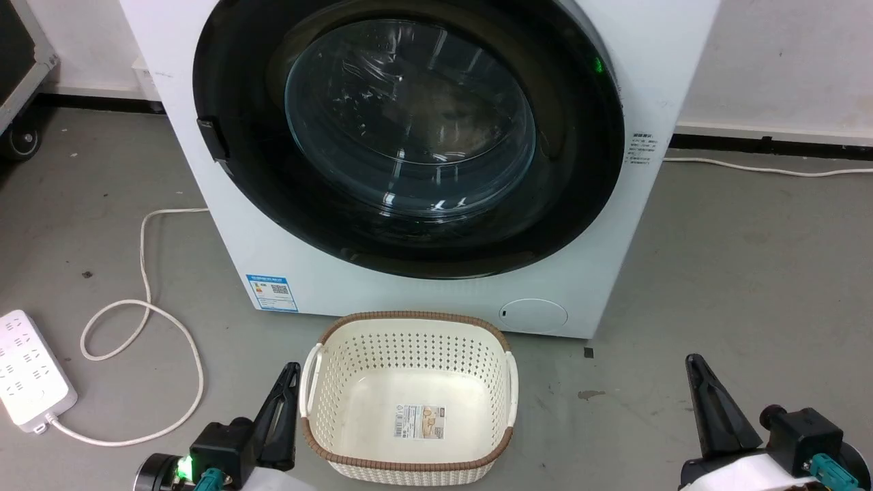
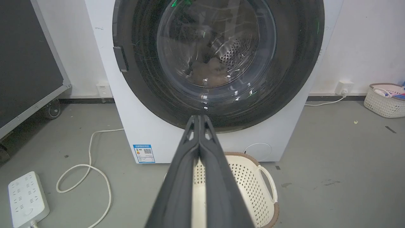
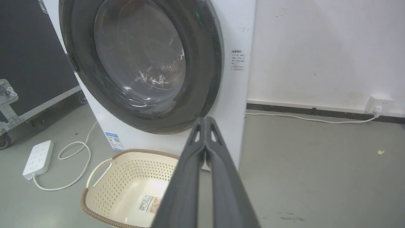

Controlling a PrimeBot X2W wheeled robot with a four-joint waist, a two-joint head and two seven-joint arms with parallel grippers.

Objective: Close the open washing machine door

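You seem done: the washing machine door [image 1: 409, 136] lies flush on the washing machine [image 1: 382, 293] (left pincer [image 2: 200, 117] and right pincer [image 3: 205, 119] both pressed together); just check the latch.

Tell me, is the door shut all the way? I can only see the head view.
Observer: Seen side-on in the right wrist view, the door lies flat against the washer, with no gap that I can see.
Operator: Are my grippers open?
Observer: No. In the wrist views the left gripper and the right gripper each have their fingers pressed together, holding nothing.
Operator: Is anything off to the side?
Observer: Yes. The left wrist view shows a second basket by the wall, with colourful things in it.
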